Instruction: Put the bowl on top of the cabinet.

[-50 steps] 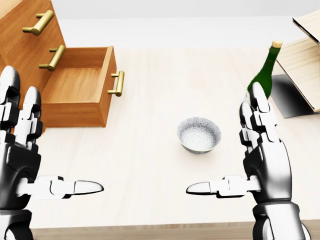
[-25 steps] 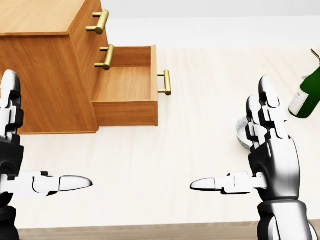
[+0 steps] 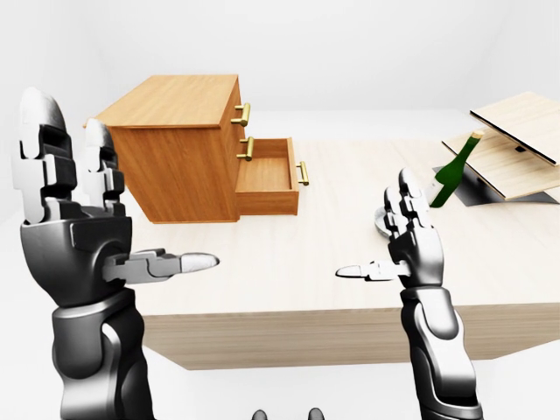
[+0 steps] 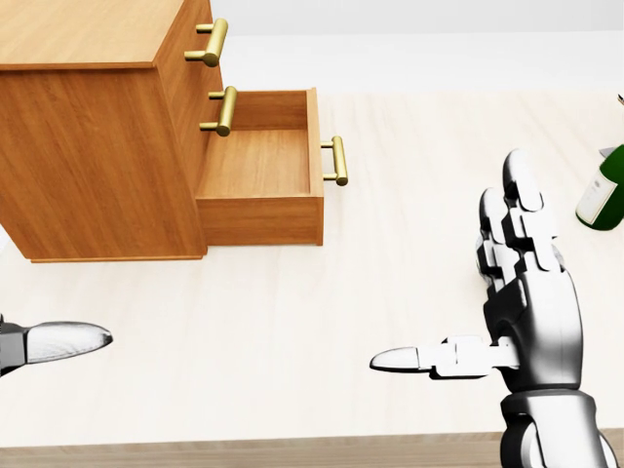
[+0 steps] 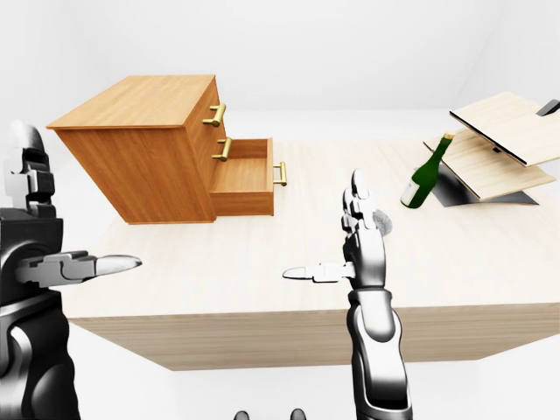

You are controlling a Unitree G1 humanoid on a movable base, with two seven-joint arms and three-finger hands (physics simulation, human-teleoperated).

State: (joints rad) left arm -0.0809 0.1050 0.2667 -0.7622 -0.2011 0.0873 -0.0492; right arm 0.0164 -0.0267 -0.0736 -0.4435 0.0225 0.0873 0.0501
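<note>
Left-eye view gives the best overall look, so mostly going off that. Both arms are raised over the near edge of the pale wooden table [image 3: 289, 262]. The left hand [image 3: 74, 236] is wide open, fingers straight up and thumb sticking out toward the middle, nothing in it. The right hand [image 3: 416, 254] is in the same pose: released, fingers [image 4: 522, 195] up, thumb [image 4: 409, 359] pointing left, holding nothing.

The bowl [image 5: 383, 222] sits on the table just past the right hand. From the two eye views you only catch a sliver of its pale rim peeking out beside the fingers. In the head view the hand covers most of it, so I can't say much about it beyond that. It's on the tabletop, not on the cabinet, and neither hand is touching it as far as I can tell.

The cabinet [image 3: 175, 166] stands on the table toward the upper left, well apart from the bowl. Its lowest drawer [image 4: 258, 166] is pulled out toward the right, and the brass handles [image 4: 216, 42] show on the closed ones above it.

Off to the right there's a green bottle [image 3: 451, 179] that looks tilted, next to some slanted wooden boards [image 3: 516, 149] on a dark base.
</note>
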